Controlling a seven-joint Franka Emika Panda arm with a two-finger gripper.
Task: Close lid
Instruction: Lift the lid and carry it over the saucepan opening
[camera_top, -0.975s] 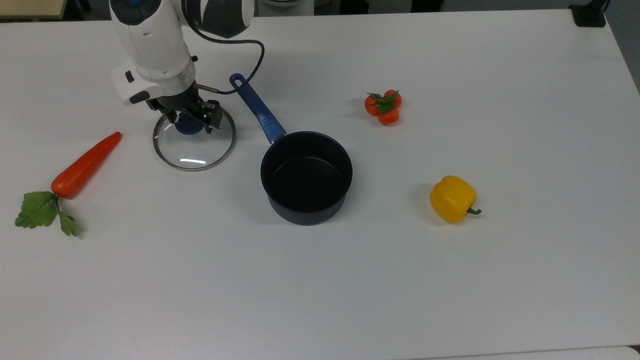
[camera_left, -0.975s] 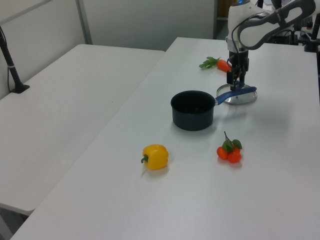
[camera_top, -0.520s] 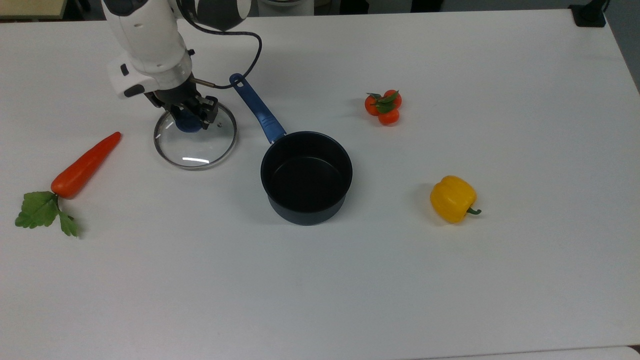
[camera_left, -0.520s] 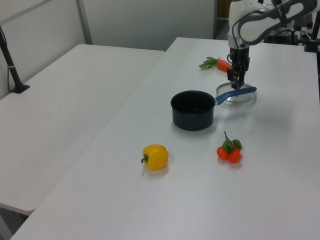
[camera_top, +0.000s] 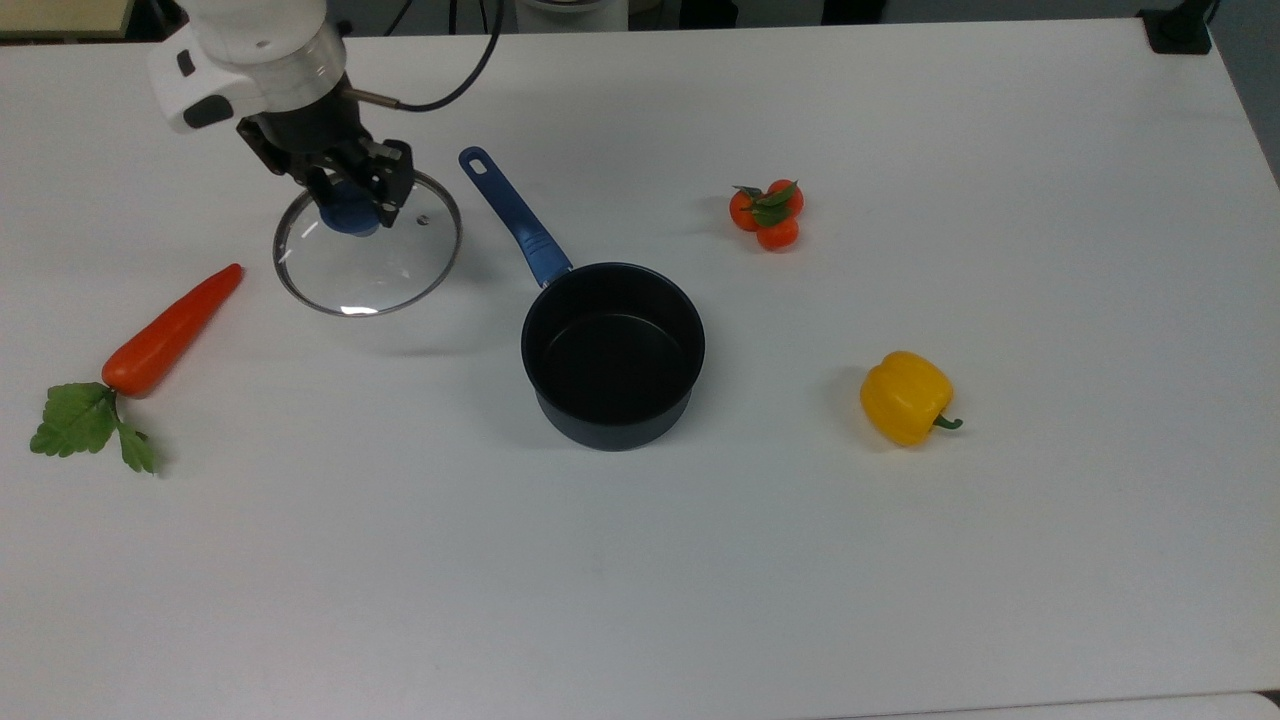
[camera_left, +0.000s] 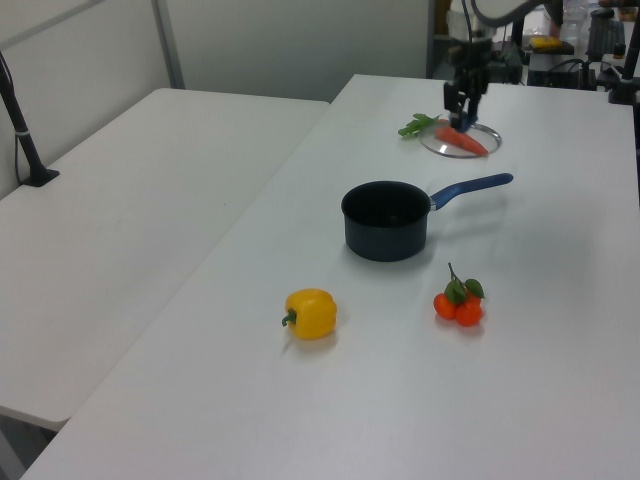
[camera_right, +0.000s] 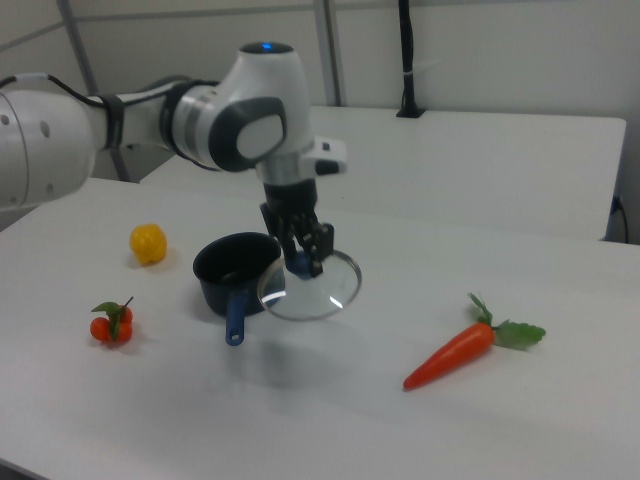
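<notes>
Gripper: gripper (camera_top: 350, 205) clamped on the knob (camera_top: 347, 215).
Done: lid (camera_top: 367, 262) lifted off the table (camera_top: 900, 560).
Left: carry it over the open pot (camera_top: 612, 350), lower it on.

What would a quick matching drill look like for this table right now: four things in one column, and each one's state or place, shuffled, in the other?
Column 1:
1. lid
2. saucepan
3. carrot
4. yellow pepper

Column 2:
A. open and empty, blue handle toward the top view's upper left
B. lying at the top view's far left, leaves at its lower end
C. held by its blue knob in the pincer, lifted off the table
D. alone on the table toward the top view's right of the saucepan

Pairs: 1-C, 2-A, 3-B, 4-D
</notes>
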